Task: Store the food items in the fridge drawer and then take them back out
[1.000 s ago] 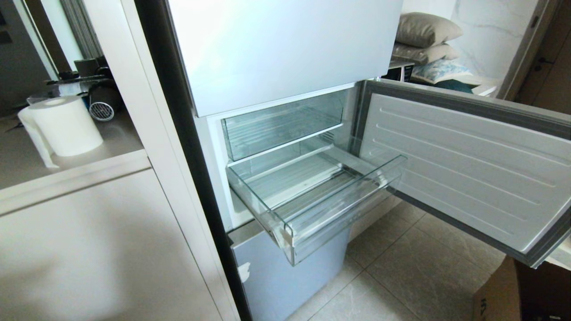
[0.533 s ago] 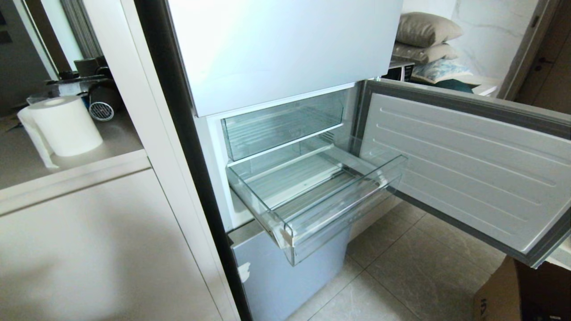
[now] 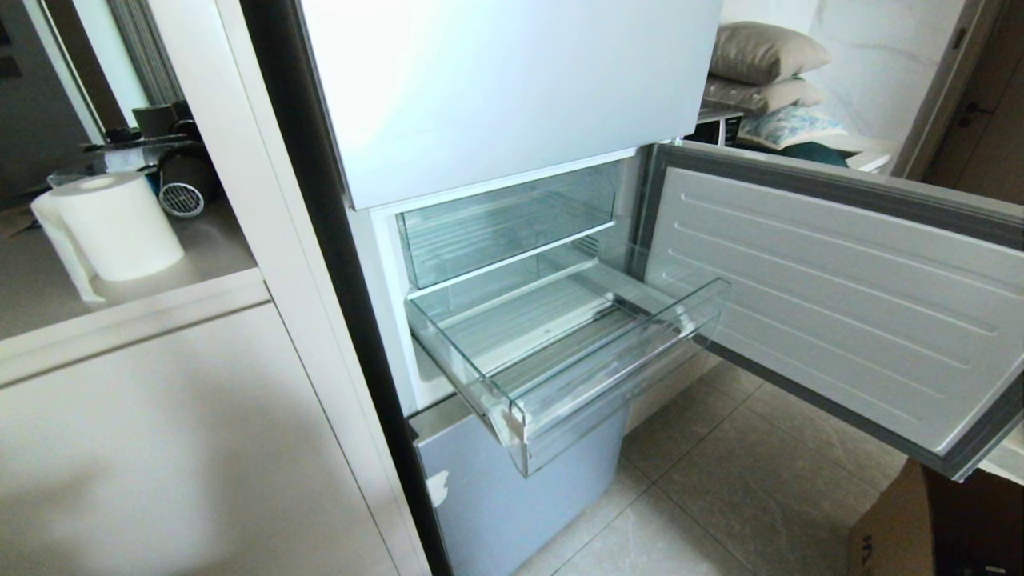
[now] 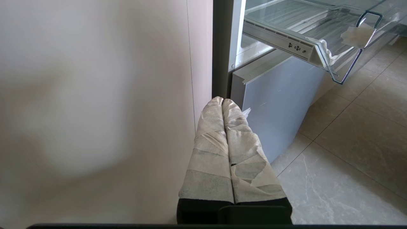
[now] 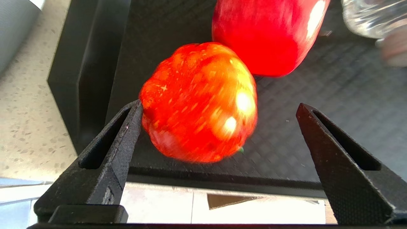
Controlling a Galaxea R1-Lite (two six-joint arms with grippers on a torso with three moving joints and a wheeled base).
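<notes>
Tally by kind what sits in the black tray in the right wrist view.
Wrinkled orange-red food item: 1
Smooth red item behind it, kind unclear: 1
Clear bottle, only partly in view: 1
Total: 3

Left claw (image 4: 223, 102) rests with fingers pressed together; right claw (image 5: 219, 108) gapes wide.

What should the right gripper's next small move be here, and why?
Probably close on the orange-red fruit. The right gripper is open with the fruit between its fingers, one finger at its side, the other apart. The fridge drawer stands pulled out with nothing in it.
</notes>
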